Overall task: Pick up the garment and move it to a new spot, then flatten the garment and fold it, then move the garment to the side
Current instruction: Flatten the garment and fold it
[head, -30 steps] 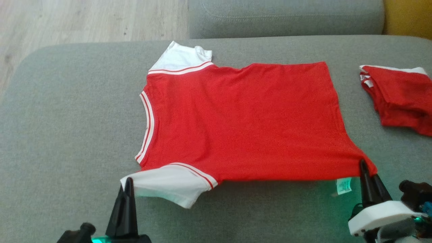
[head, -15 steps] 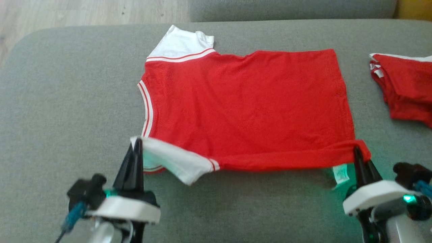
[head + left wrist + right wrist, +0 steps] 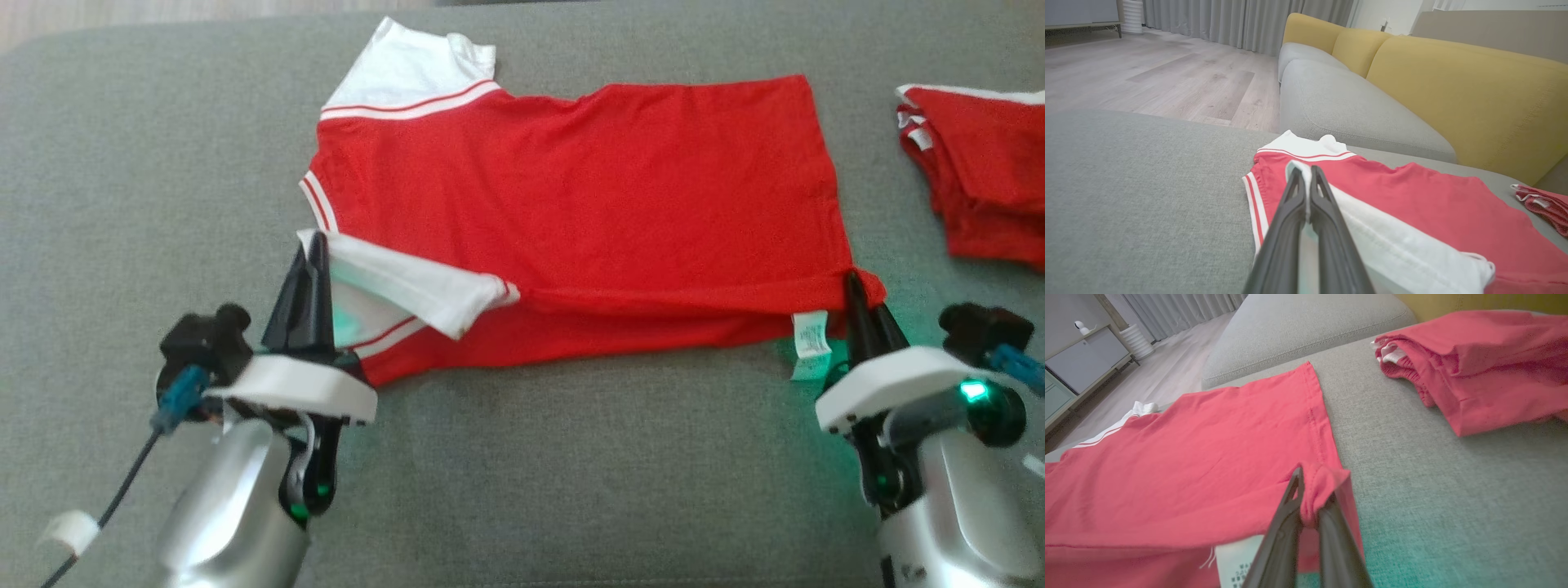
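The garment [image 3: 588, 196] is a red T-shirt with white sleeves, spread across a grey cushion, collar to the left. My left gripper [image 3: 314, 245] is shut on the near white sleeve [image 3: 408, 282], lifted and carried over the shirt's body. The left wrist view has that sleeve [image 3: 1392, 241] pinched at the tips of my left gripper [image 3: 1304, 171]. My right gripper [image 3: 853, 282] is shut on the near hem corner, raised above the cushion, with a white care label [image 3: 810, 339] hanging under it. From the right wrist, red cloth [image 3: 1208, 457] bunches between the tips of my right gripper [image 3: 1310, 486].
A second red garment [image 3: 976, 163] lies folded at the cushion's right end, also seen as a red pile [image 3: 1474, 363] from the right wrist. The grey cushion [image 3: 147, 163] is bare to the left. A yellow sofa back [image 3: 1453, 90] stands behind, with wooden floor [image 3: 1147, 77] beyond.
Both grippers have lifted the shirt's near edge and carried it away from me, over the body, so a fold has formed. The head camera has tilted down.
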Available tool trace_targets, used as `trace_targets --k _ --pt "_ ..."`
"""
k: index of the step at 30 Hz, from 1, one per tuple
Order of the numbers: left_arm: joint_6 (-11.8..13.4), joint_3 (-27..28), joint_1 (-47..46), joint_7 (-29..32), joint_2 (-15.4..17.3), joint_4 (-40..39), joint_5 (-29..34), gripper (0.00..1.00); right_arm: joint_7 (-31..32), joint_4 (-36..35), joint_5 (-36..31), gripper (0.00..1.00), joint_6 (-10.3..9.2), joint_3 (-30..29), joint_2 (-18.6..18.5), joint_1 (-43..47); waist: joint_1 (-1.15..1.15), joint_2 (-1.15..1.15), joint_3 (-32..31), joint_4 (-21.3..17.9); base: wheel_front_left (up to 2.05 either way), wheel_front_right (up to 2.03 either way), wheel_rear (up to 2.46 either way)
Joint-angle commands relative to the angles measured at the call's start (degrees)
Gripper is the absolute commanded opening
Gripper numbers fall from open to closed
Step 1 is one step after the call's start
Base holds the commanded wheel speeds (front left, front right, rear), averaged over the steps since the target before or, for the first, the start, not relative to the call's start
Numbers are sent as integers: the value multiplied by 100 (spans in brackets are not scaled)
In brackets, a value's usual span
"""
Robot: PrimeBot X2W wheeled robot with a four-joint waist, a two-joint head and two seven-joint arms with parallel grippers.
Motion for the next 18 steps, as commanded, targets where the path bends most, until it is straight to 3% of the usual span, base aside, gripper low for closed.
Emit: trace_targets --k 1,2,3,4,5,7,8,9,18 --pt "-32 237 -329 -92 71 -28 -9 0 -70 -92 -5 5 37 166 -37 -283 -1 0 58 -19 0 0 0" --pt "-40 261 -411 -123 49 82 -12 0 -71 -16 16 13 37 178 -37 -368 -1 0 91 -26 0 0 0" --pt "-52 277 -489 -149 25 195 -14 0 -59 70 26 30 37 188 -37 -451 -1 0 115 -31 0 0 0" --pt "-65 298 -563 -171 -4 309 -27 0 -43 157 31 73 37 210 -37 -542 -1 0 140 -37 0 0 0" --pt "-79 323 -633 -191 -32 422 -44 0 -43 237 44 100 37 230 -37 -644 -1 0 160 -44 0 0 0" --pt "-112 352 -764 -226 -60 632 -40 44 -20 401 91 100 37 340 -37 -867 -1 0 196 -58 0 0 0" --pt "-123 373 -819 -241 -77 727 -45 95 -13 484 129 100 37 392 -37 -985 -1 0 208 -66 0 0 0" --pt "-134 399 -866 -252 -94 818 -61 100 11 580 168 100 37 446 -37 -1108 -1 0 218 -76 0 0 0" --pt "-295 603 -1038 -318 -149 1000 -58 100 -126 1184 39 100 37 382 -37 -1922 -1 0 192 -61 0 0 0"
